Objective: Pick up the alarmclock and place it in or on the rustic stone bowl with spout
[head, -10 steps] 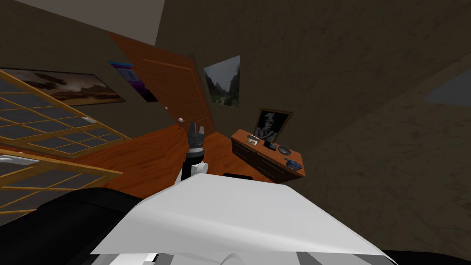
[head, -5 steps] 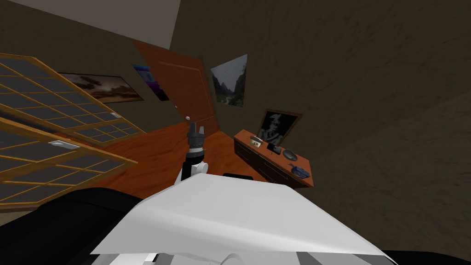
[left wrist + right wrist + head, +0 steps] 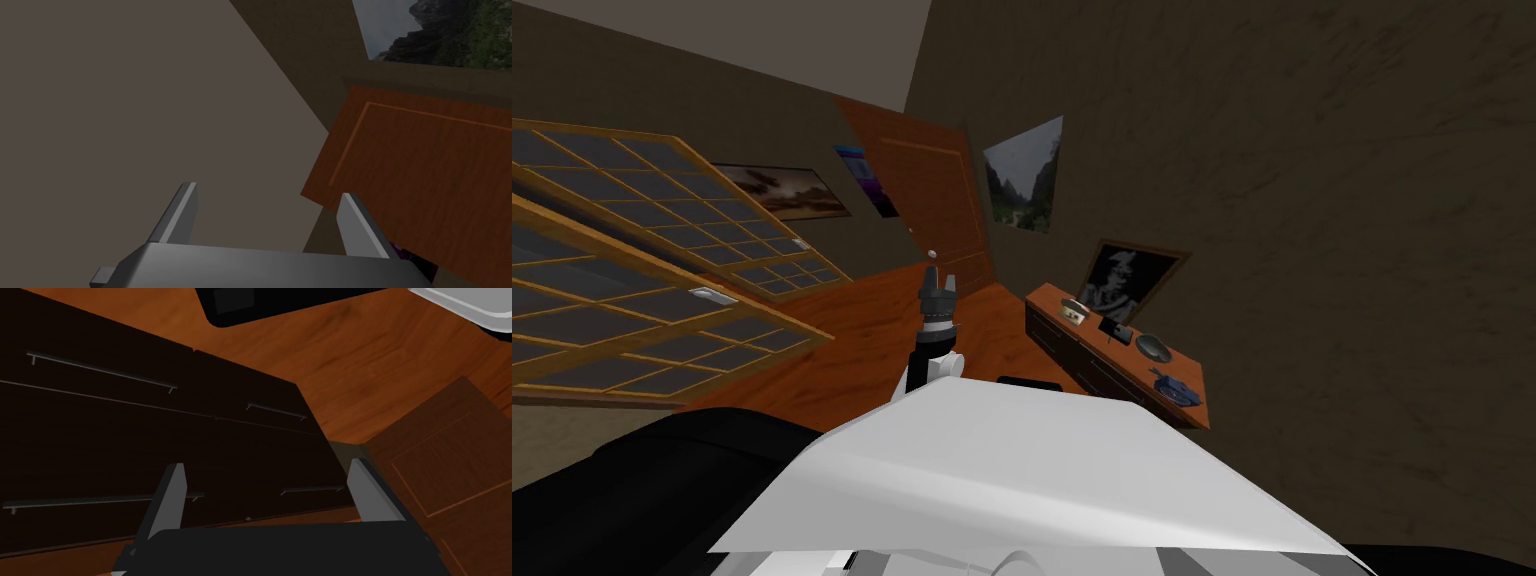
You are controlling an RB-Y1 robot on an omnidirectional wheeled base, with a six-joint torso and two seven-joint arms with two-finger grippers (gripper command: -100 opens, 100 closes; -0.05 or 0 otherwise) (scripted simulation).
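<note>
While the alarm clock (image 3: pixel 1114 331) sits well away on the counter (image 3: pixel 1045 298), between a pale boxy item and a grey bowl (image 3: pixel 1153 347), left pincer (image 3: pixel 269 190) and right pincer (image 3: pixel 266 463) gape empty. Spout unreadable from here, so I may target the wrong item.

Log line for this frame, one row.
phase: pre-grasp | left pincer: open, empty | right pincer: open, facing dresser front | clock: on dresser, untouched

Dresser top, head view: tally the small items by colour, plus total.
Pale: 1, pale boxy item
Black: 1, black boxy item
Grey: 1, grey bowl
Blue: 1, blue item, shape too small to tell
Total: 4
</note>
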